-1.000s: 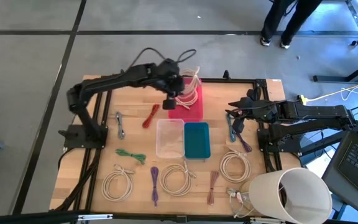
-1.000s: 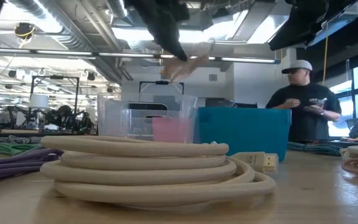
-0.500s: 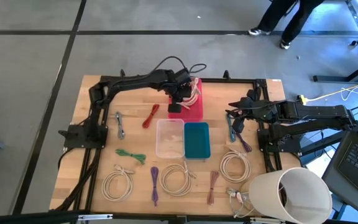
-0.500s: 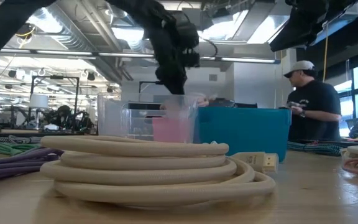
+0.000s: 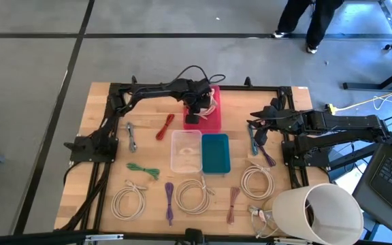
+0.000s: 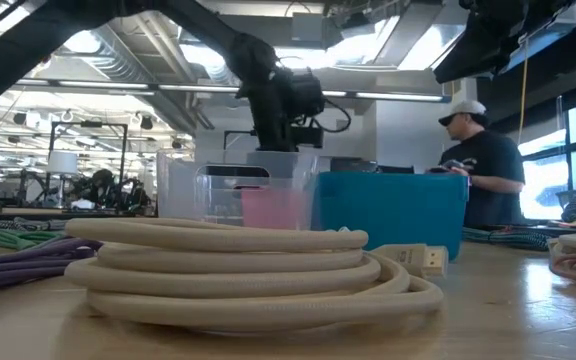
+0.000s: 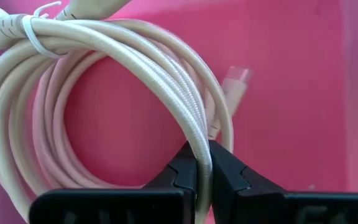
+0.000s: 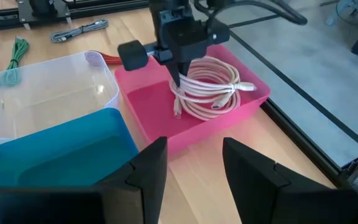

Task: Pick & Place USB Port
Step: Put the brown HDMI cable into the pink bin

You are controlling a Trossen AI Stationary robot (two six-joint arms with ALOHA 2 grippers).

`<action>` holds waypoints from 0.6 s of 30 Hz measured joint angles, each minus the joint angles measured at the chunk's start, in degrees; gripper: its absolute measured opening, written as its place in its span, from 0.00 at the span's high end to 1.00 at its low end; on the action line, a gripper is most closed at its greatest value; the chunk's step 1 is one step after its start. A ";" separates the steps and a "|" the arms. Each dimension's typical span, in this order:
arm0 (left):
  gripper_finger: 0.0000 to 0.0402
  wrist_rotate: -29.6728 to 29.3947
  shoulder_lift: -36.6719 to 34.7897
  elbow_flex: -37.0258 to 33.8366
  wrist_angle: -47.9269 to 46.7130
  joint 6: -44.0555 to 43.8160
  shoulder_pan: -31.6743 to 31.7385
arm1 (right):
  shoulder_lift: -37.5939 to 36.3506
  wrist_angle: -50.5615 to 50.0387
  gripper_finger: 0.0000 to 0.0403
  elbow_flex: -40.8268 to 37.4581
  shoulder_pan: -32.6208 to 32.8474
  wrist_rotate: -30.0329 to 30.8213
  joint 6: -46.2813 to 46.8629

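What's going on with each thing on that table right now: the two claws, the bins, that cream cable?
Left gripper: shut on the cream cable, down in the pink bin.
Cream cable: coiled, tied, resting in the pink bin.
Pink bin: holds that cable and another light-coloured coil under it.
Clear bin: empty.
Teal bin: inside not visible enough to tell.
Right gripper: open, empty, waiting at the table's right side.

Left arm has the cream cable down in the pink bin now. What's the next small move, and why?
Probably open the left gripper. Its fingers are shut on a strand of the cream cable, and the coil appears to lie inside the pink bin, so letting go should leave it there. Then lift straight up to clear the loops. The right gripper waits open beside the blue bin.
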 joint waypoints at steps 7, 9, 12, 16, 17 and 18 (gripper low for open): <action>0.97 0.18 1.78 0.00 1.67 0.00 0.97 | 0.00 -0.01 0.60 0.00 -0.01 0.00 0.00; 0.97 0.22 2.24 0.11 1.86 -0.02 0.97 | 0.00 -0.01 0.60 0.00 -0.01 0.00 0.00; 0.97 0.27 2.75 0.20 2.18 -0.03 0.80 | 0.00 0.00 0.60 0.00 0.01 0.00 0.01; 0.89 -0.82 2.77 0.11 3.06 -0.02 0.18 | 0.00 -0.05 0.60 0.00 0.01 0.00 0.08; 0.86 -1.75 2.53 0.07 3.29 0.40 -0.07 | 0.00 -0.08 0.60 0.00 0.01 0.00 0.09; 0.84 -2.60 2.32 0.02 3.44 0.99 -0.36 | 0.00 -0.04 0.60 0.00 0.01 0.00 0.12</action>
